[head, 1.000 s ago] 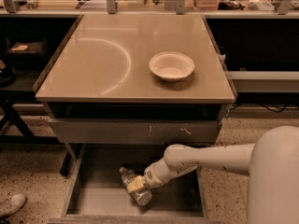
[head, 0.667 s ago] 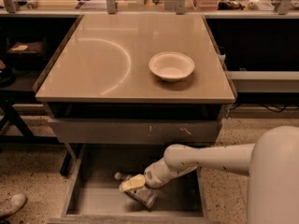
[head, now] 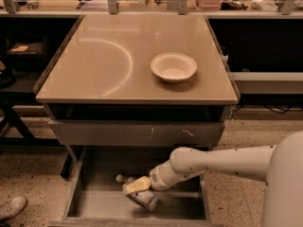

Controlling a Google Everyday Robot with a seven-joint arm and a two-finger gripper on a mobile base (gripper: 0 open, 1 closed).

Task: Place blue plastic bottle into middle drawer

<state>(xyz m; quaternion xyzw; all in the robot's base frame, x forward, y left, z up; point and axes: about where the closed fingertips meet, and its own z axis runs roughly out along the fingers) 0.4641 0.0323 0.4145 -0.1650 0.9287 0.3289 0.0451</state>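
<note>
white arm (head: 213, 161) comes in from the right, angled down-left into the wide shallow grey middle drawer (head: 94, 207), which is pulled open. gripper (head: 137, 186) sits over the small clear pale blue plastic bottle (head: 144, 200), which lies slanted on the drawer floor. the gripper is open. white round bowl (head: 173, 66) on the tabletop (head: 94, 60).

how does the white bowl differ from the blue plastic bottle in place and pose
The white bowl sits upright on the tabletop; the blue plastic bottle lies on its side in the open middle drawer. The bowl is wide, round and opaque; the bottle is slim and clear. The bowl stands alone; the gripper is over the bottle. Both are pale.
</note>
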